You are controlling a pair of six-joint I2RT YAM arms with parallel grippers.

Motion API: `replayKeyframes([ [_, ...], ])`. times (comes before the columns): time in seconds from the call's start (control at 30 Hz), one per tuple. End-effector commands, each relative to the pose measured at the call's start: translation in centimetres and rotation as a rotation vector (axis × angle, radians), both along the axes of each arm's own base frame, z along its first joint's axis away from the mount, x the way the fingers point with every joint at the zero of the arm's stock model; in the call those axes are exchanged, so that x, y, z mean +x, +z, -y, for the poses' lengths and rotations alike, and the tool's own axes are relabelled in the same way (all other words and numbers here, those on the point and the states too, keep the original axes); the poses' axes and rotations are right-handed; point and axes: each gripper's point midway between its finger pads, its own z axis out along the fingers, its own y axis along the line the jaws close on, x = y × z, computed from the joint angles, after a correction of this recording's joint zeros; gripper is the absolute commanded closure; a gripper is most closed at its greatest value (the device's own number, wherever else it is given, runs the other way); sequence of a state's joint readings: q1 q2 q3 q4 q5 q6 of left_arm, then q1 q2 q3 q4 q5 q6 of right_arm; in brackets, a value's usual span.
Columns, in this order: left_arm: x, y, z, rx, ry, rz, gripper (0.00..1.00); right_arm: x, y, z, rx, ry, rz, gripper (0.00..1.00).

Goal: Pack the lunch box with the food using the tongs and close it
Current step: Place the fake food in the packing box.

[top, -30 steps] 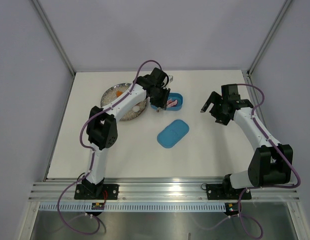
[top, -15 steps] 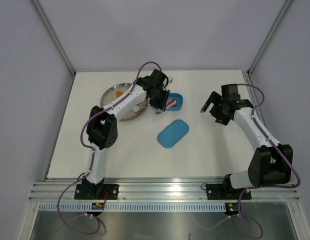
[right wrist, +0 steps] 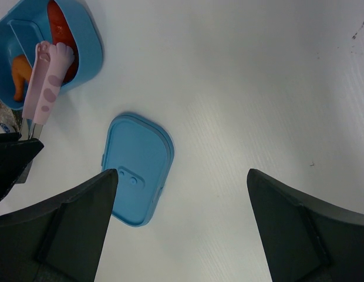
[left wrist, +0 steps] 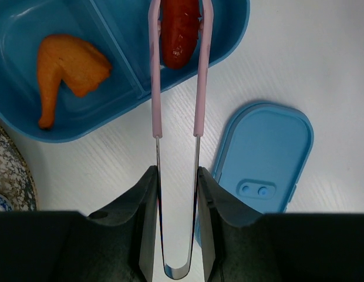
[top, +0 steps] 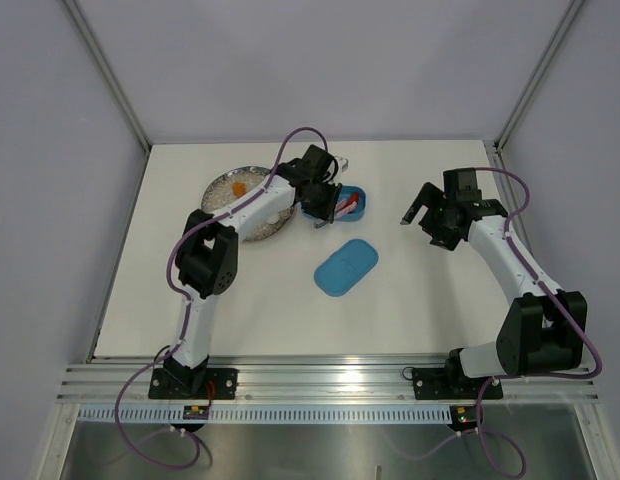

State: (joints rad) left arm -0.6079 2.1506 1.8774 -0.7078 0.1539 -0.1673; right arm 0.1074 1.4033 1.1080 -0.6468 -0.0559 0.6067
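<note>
Two hands: left hand (left wrist: pixel 176 176) clenches tongs (left wrist: pixel 198 88) reaching into the lunch box (left wrist: pixel 229 35); right hand (right wrist: pixel 182 173) hovers spread.

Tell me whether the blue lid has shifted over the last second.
No. The lid lies at the same spot and angle, measured against the near edge of the table.

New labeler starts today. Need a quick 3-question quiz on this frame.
1. True or false: the lid is on the box.
2. What do the tongs pinch? A) the red piece B) a white piece C) the lid
3. Fill in: the right gripper is ___ and holds nothing.
Key: 1 false; 2 A; 3 open.
</note>
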Motion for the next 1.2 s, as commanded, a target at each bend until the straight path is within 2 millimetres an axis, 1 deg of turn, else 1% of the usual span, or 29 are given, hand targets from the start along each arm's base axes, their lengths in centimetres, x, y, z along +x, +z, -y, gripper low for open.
replayKeyframes([
  [0.0, 1.5, 2.1, 0.6, -0.040, -0.044, 0.119, 0.80, 0.4, 1.2, -0.4, 0.027, 0.009, 0.051, 0.01],
  [0.07, 1.5, 1.7, 0.3, -0.019, -0.041, 0.113, 0.75, 0.4, 1.2, -0.4, 0.027, 0.009, 0.051, 0.01],
  [0.1, 1.6, 1.3, 0.3, -0.010, -0.040, 0.108, 0.71, 0.4, 1.3, -0.5, 0.027, 0.012, 0.054, 0.00],
  [0.17, 1.5, 1.3, 0.3, -0.011, -0.041, 0.102, 0.68, 0.3, 1.4, -0.4, 0.026, 0.011, 0.056, 0.00],
  [0.3, 1.3, 2.6, 0.6, -0.043, -0.040, 0.111, 0.65, 0.3, 1.5, -0.4, 0.027, 0.009, 0.057, 0.00],
  [0.33, 1.3, 3.0, 0.6, -0.047, -0.042, 0.116, 0.61, 0.3, 1.5, -0.5, 0.027, 0.011, 0.057, 0.00],
  [0.43, 1.2, 3.8, 0.5, -0.049, -0.044, 0.131, 0.55, 0.3, 1.4, -0.4, 0.027, 0.009, 0.055, 0.01],
  [0.53, 1.2, 4.4, 0.3, -0.051, -0.039, 0.140, 0.55, 0.3, 1.6, -0.5, 0.030, 0.009, 0.060, 0.00],
  [0.77, 1.1, 5.1, 0.2, -0.059, -0.029, 0.146, 0.58, 0.3, 1.6, -0.5, 0.031, 0.012, 0.061, 0.01],
  [1.03, 1.1, 7.0, 0.0, -0.074, -0.024, 0.182, 0.60, 0.3, 1.8, -0.7, 0.039, 0.016, 0.065, 0.01],
  [1.17, 1.2, 7.6, -0.1, -0.074, -0.017, 0.197, 0.60, 0.3, 1.9, -0.7, 0.039, 0.016, 0.069, 0.01],
])
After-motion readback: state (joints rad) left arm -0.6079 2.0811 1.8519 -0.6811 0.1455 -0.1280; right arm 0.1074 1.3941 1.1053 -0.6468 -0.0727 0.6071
